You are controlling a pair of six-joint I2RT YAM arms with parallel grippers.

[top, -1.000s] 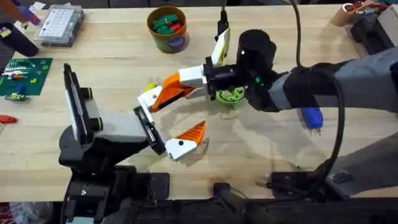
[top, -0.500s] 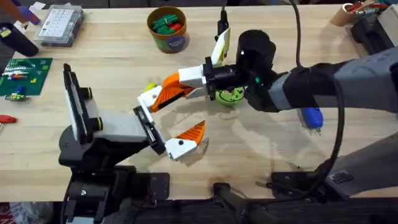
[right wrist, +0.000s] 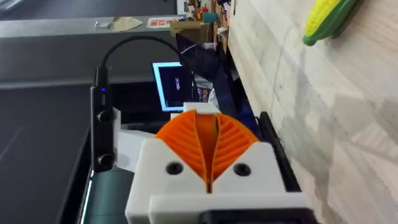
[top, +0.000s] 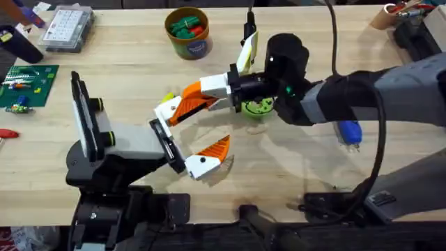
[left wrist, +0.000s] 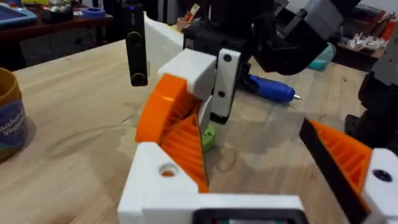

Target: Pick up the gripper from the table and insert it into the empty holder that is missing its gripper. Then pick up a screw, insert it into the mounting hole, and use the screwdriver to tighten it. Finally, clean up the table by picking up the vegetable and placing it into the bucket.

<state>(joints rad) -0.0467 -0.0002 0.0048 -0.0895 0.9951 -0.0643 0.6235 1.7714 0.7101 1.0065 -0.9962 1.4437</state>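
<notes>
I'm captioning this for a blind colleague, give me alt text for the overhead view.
The right gripper holds the orange gripper against the left arm's holder at mid-table. The bucket stands behind, and the blue screwdriver lies to the right.

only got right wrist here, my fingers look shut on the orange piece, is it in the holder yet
Observer: From the left wrist view, the orange ribbed plastic finger reaches down into the white plastic holder block, and orange shows through its small round mounting hole.
Operator: ok where's the screwdriver
Observer: The blue pen-shaped screwdriver lies on the wooden table, partly under the right arm's forearm.
Operator: and the bucket
Observer: The small round teal bucket with a yellow-orange rim stands near the table's far edge, with green and red pieces inside.
</notes>
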